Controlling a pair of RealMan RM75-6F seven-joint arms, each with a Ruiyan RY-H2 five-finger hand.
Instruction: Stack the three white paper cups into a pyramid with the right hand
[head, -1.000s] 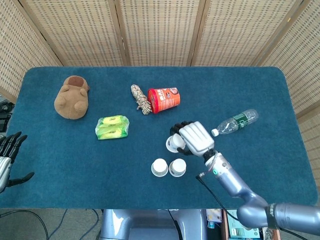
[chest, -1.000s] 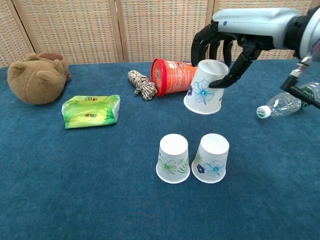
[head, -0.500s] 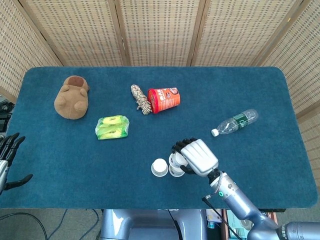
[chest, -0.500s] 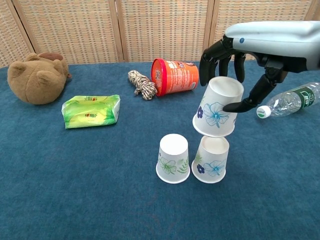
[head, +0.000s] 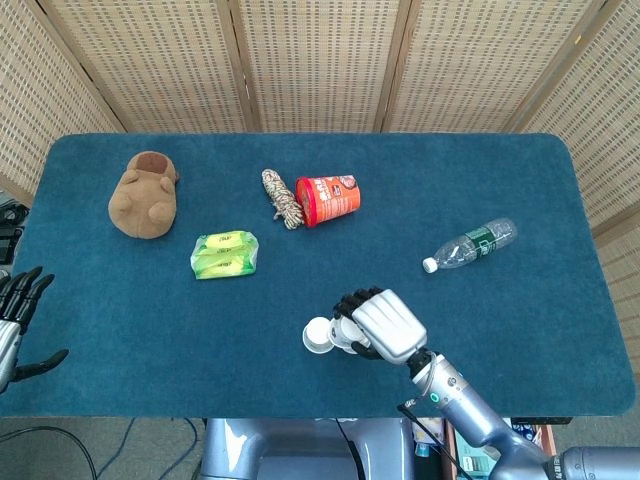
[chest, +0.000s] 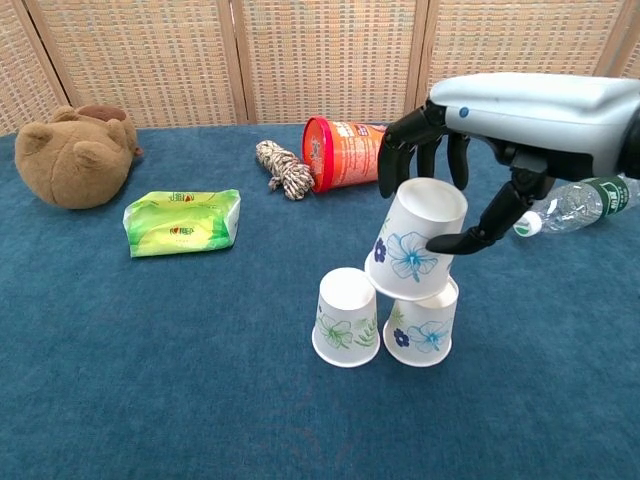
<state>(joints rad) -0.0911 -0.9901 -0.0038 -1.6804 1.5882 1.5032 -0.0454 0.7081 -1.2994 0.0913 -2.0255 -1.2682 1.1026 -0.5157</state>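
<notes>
Holding top cup (chest: 413, 241) tilted over base cups (chest: 346, 317) | right hand (chest: 455, 165) | labels unreadable

A: Cups? Held cup (chest: 413, 240): white, blue flower print. Right base cup (chest: 424, 330): white, blue flowers. Left base cup (chest: 346, 317): white, green leaf print.

B: Right hand (chest: 470, 150): silver-grey shell, black fingers (chest: 400, 150). Table cloth (chest: 150, 380): deep teal blue.

A: Plush toy (chest: 72, 155) brown. Packet (chest: 182, 222) lime green. Tub (chest: 350, 152) orange-red, white lettering. Rope bundle (chest: 284, 168) beige, brown flecks. Bottle (chest: 580, 203) clear, green label, white cap.
</notes>
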